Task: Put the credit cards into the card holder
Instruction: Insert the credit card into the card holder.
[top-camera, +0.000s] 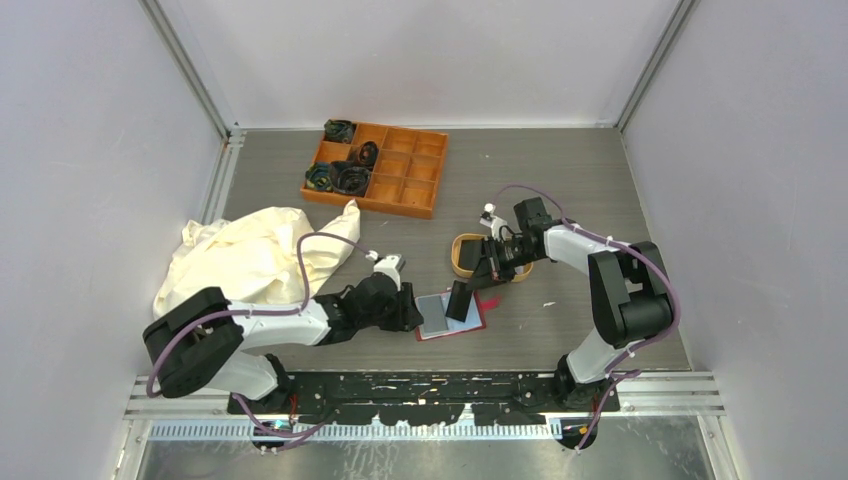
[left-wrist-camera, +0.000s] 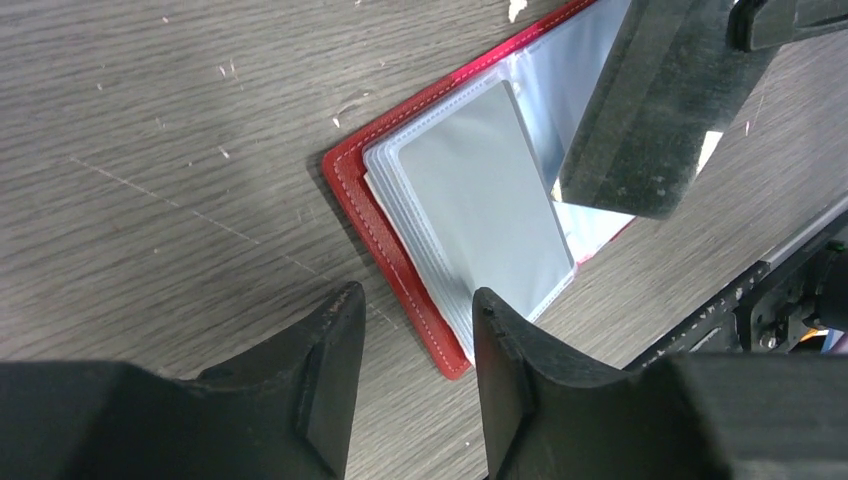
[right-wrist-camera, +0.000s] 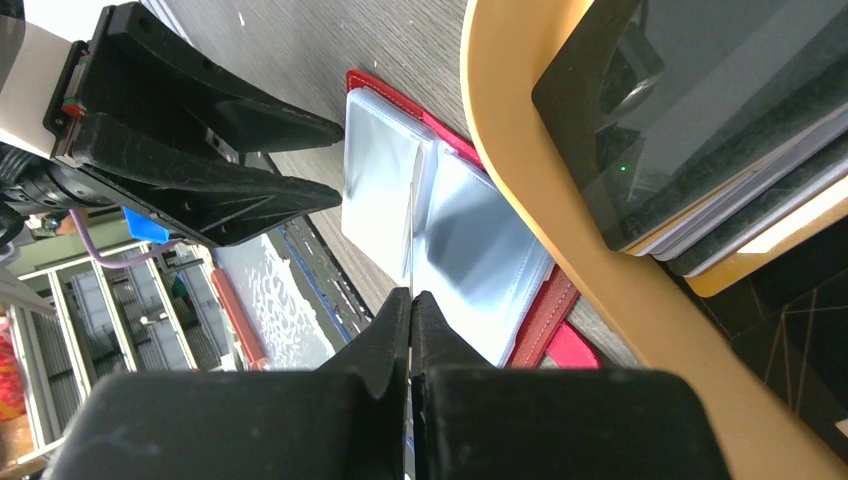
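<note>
The job is only partly done. The red holder (left-wrist-camera: 402, 262) is lying open on the table (top-camera: 600, 200), between the two arms. One grey card (left-wrist-camera: 480, 200) seems to be sitting flat in a see-through pocket already.

The right gripper (right-wrist-camera: 410, 300) is squeezing tight on a thin black card (left-wrist-camera: 650, 110) and holding it on its edge over the open pockets, so this one is likely going in next. More cards (right-wrist-camera: 700, 90) are lying in a pile in the tan tray (right-wrist-camera: 510, 150) just beside the holder. The left gripper (left-wrist-camera: 418, 295) is hanging over the holder's corner with its jaws apart, gripping nothing.

The holder is looking soft like leather, with pale stitches round its edge. Its pockets are shiny, floppy plastic. The cards are looking stiff, flat and smooth. The tray is looking hard, with a round rim.
</note>
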